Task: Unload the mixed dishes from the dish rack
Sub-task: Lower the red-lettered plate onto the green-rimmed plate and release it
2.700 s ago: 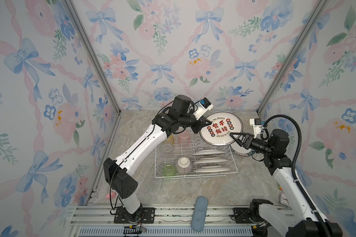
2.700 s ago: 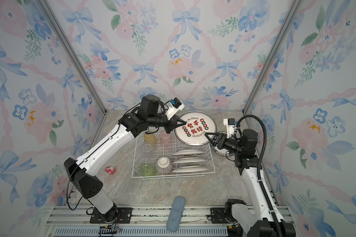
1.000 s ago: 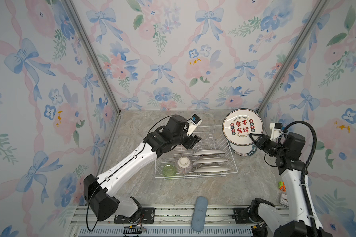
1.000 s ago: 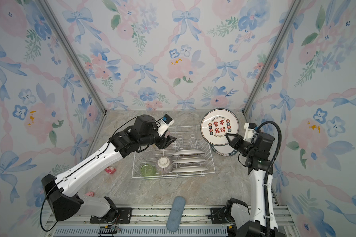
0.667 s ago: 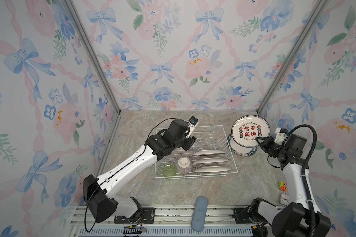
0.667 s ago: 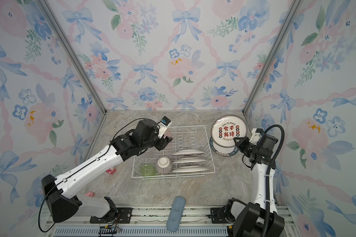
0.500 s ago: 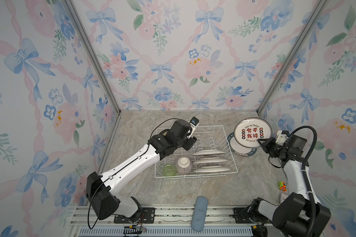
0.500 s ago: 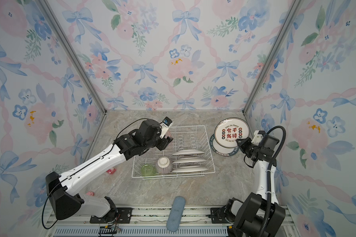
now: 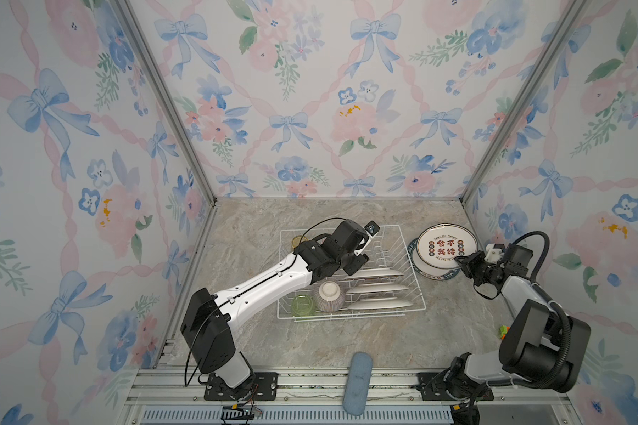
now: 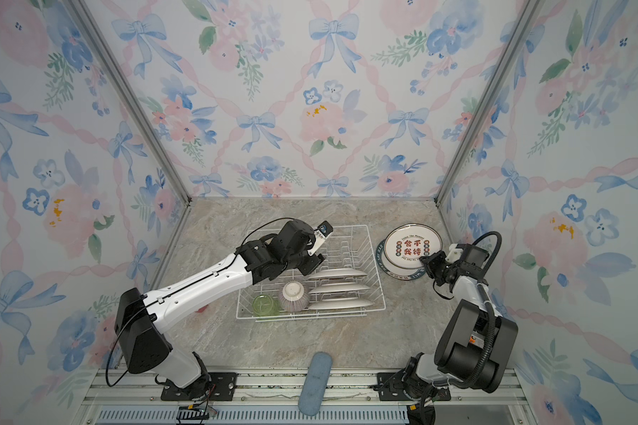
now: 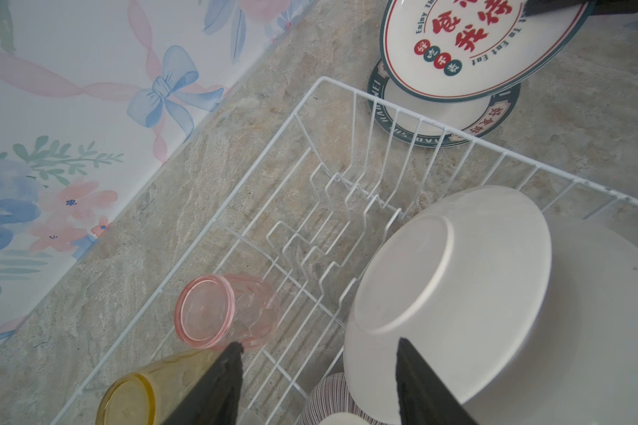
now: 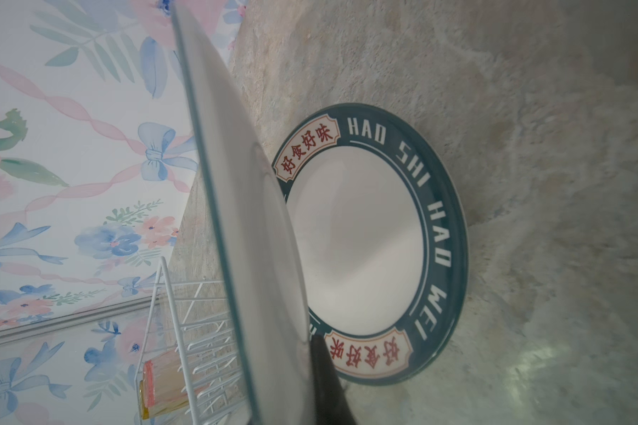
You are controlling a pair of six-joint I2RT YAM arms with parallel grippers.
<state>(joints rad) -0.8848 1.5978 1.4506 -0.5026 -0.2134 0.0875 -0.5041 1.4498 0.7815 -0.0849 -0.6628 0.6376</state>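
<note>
Watching this one remotely. The booth is three walls [image 9: 310, 92] of pastel wallpaper with blue bows and pink ribbons, and metal posts [image 9: 164, 99] run up the far corners. The table [image 9: 310, 342] has a beige-grey marble look.

The rack [image 9: 361, 315] sits about mid-table. My right gripper [image 9: 461, 260] is clamped on the rim of a plate [image 9: 445, 245]. It's tilted over a second plate [image 12: 365, 243], which lies flat on the table at the rack's 3 o'clock. My left gripper [image 11: 319, 368] hovers over the rack's far half, fingers roughly half apart with nothing between them.

In the rack:
- three plates [image 9: 374, 287] stand on edge toward 4 o'clock
- an upturned bowl [image 9: 328, 294] and a green tumbler [image 9: 302, 304] sit at 7 o'clock
- a yellow tumbler [image 9: 298, 241] sits at 11 o'clock, with a pink tumbler [image 11: 218, 312] beside it

A blue pad [image 9: 358, 382] lies across the front rail [image 9: 310, 382] at 6 o'clock.
</note>
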